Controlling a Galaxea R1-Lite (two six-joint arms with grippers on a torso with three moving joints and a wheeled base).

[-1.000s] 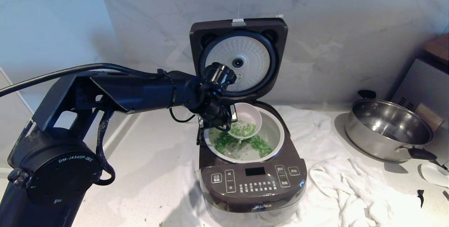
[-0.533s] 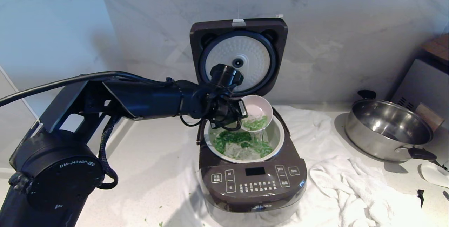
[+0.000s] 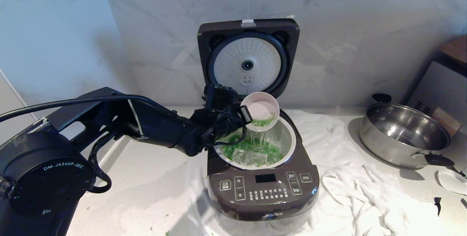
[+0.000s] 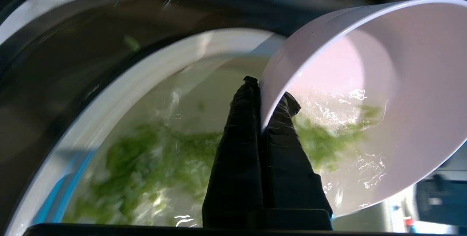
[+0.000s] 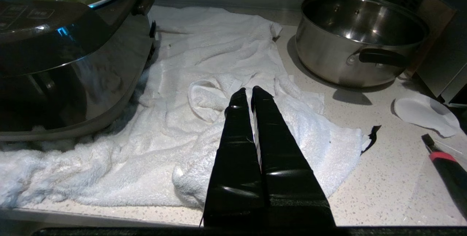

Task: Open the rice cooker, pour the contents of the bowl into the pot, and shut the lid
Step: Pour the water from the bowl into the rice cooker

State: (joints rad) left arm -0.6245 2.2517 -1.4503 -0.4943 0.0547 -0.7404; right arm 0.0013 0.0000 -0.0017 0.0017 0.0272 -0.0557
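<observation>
The dark brown-grey rice cooker [image 3: 262, 192] stands open, its lid [image 3: 248, 57] upright with the white dimpled disc facing me. The white pot [image 3: 290, 144] inside holds water and green contents [image 3: 240, 147]. My left gripper [image 3: 246, 113] is shut on the rim of the pale pink bowl [image 3: 259, 108], which is tilted above the pot's back edge. Water and green bits run out of the bowl into the pot. In the left wrist view one finger lies outside and one inside the bowl [image 4: 383, 82], with green bits [image 4: 328, 134] clinging inside. My right gripper [image 5: 251, 92] hangs shut over the towel, holding nothing.
A crumpled white towel [image 3: 365, 192] lies under and right of the cooker. A shiny steel pot with black handles [image 3: 403, 135] stands at the right, with a white scrap [image 3: 450, 181] and a grey box [image 3: 443, 86] near it. A marble wall rises behind.
My left arm has dropped at the elbow while the bowl rose and tipped further over the pot's back edge. More water and green bits have poured into the pot.
</observation>
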